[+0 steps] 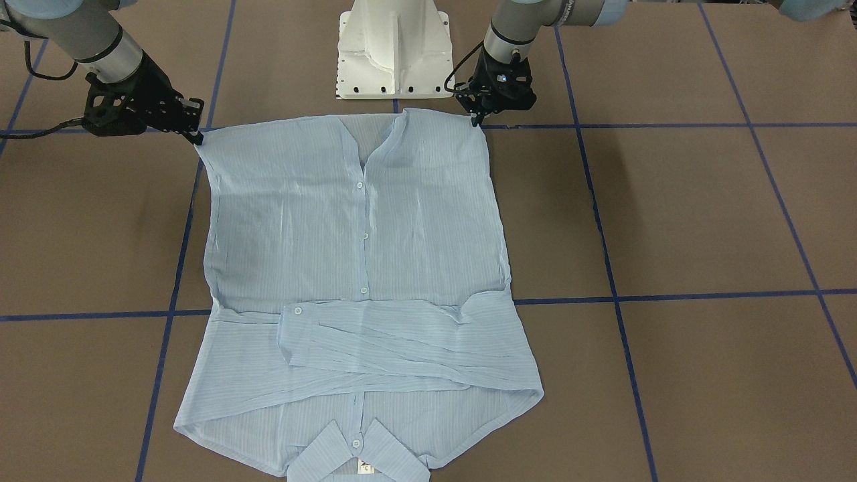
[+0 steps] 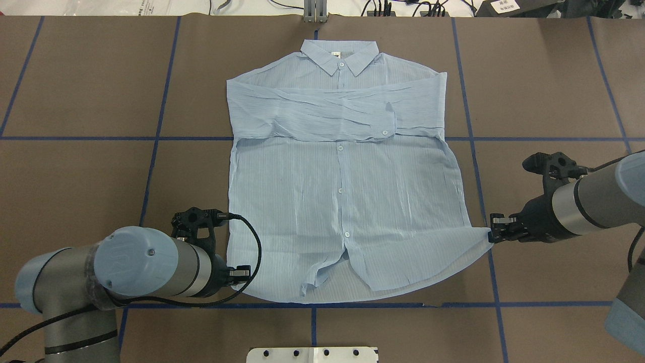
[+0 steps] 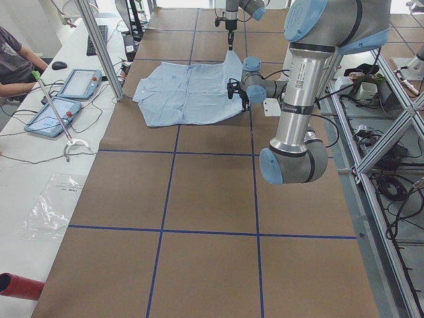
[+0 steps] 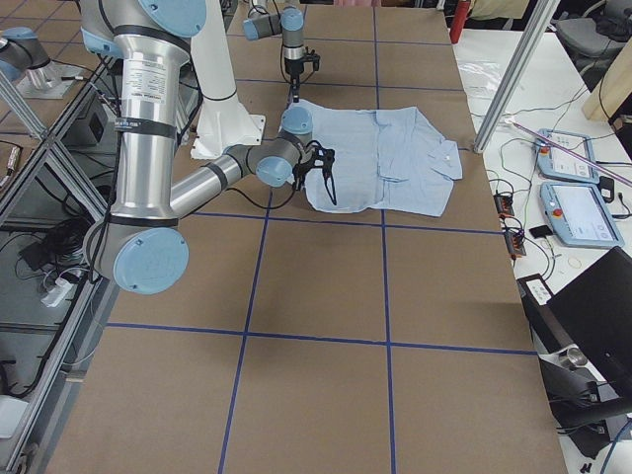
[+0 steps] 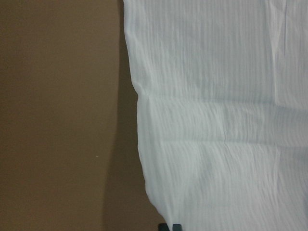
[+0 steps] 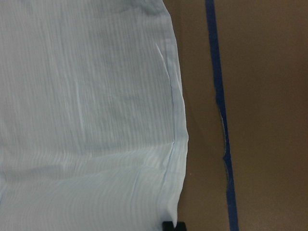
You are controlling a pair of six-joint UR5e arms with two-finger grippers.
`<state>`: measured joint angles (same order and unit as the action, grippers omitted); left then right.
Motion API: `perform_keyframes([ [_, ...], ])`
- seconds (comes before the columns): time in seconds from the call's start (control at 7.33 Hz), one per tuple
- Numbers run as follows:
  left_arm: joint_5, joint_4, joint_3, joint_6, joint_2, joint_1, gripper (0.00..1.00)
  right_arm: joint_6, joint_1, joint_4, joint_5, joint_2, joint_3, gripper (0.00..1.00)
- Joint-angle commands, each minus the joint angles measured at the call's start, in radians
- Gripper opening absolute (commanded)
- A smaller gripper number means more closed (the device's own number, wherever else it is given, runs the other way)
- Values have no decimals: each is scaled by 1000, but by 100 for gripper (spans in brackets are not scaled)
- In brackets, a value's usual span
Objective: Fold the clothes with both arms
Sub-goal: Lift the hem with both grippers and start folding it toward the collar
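Observation:
The pale-blue striped shirt (image 2: 342,191) lies flat, front up, collar (image 2: 340,54) at the far side. Both sleeves are folded across the chest (image 1: 402,341). My left gripper (image 2: 246,275) is shut on the near left hem corner, low on the table; it also shows in the front-facing view (image 1: 477,120). My right gripper (image 2: 493,235) is shut on the near right hem corner and holds it slightly raised, with a shadow under it; the front-facing view shows it too (image 1: 197,138). Each wrist view shows the shirt (image 5: 221,120) (image 6: 91,120) running into closed fingertips at the bottom edge.
The brown table (image 2: 101,101) has blue tape grid lines. The white robot base (image 1: 394,50) stands just behind the hem. Teach pendants (image 3: 66,99) and an operator (image 3: 16,59) sit along the far side of the table.

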<state>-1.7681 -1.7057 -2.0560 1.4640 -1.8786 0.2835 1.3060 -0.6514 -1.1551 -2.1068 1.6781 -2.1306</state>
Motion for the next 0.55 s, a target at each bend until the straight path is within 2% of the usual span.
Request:
perform_keyframes([
  [0.0, -2, 0, -1, -1, -1, 0, 0, -5, -42, 0, -45, 0, 1, 0],
  [0.41, -4, -5, -1, -1, -1, 31, 0, -17, -83, 0, -82, -5, 3, 0],
])
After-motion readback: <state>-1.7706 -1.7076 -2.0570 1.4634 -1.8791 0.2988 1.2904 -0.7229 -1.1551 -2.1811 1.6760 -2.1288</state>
